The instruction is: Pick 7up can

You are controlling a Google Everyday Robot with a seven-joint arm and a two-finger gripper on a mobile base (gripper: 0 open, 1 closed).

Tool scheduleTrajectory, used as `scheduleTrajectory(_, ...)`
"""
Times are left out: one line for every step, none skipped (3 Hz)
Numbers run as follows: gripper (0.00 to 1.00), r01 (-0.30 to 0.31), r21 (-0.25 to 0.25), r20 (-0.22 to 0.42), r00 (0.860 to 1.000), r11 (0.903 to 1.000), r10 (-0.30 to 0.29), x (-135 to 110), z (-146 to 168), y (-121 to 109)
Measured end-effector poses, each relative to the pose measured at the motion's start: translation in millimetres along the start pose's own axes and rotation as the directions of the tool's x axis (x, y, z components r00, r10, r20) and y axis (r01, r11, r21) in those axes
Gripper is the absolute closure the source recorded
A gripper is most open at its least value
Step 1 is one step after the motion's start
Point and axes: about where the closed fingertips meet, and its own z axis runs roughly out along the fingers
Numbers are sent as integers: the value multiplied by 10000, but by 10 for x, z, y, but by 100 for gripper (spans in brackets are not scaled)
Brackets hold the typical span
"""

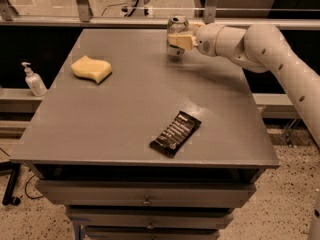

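- The gripper [174, 40] is at the far edge of the grey table [125, 114], right of its middle, and lies across the front of the 7up can [177, 23].
- The can stands upright, its silver top showing above the gripper.
- The white arm [272, 51] reaches in from the right.
- A yellow sponge [91, 68] lies on the table's far left.
- A dark snack bar [175, 133] lies near the front edge.
- A pump bottle [34, 80] stands on a ledge left of the table.
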Motion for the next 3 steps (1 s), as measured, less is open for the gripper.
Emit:
scheduleTrajectory(100,-77,-235,561,9984,9997,90,-303,-221,-42)
scheduleTrajectory(100,-216,-341,1210,9923,9992,256,-727,-497,-206)
scheduleTrajectory(100,-140,-297,1333,9909,9995,178,-810,-523,-233)
